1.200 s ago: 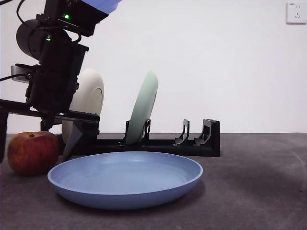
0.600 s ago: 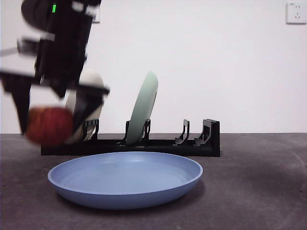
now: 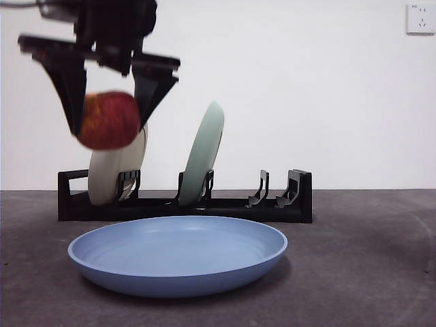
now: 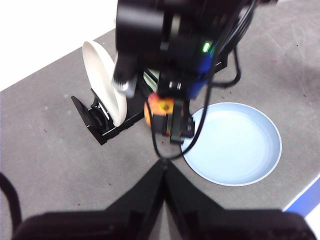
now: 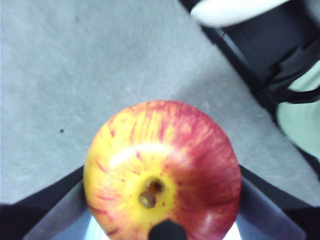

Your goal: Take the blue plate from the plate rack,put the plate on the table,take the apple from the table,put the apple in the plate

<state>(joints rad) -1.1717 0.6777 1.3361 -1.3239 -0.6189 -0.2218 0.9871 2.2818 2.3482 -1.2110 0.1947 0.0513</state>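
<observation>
Gripping the apple (image 3: pixel 109 120), stem dimple up, the right pincer (image 3: pixel 109 112) hangs above the table (image 3: pixel 354 259).

Right gripper (image 3: pixel 109 122) raised, jaws clamped (left gripper (image 4: pixel 164 172) closed, waiting).
</observation>
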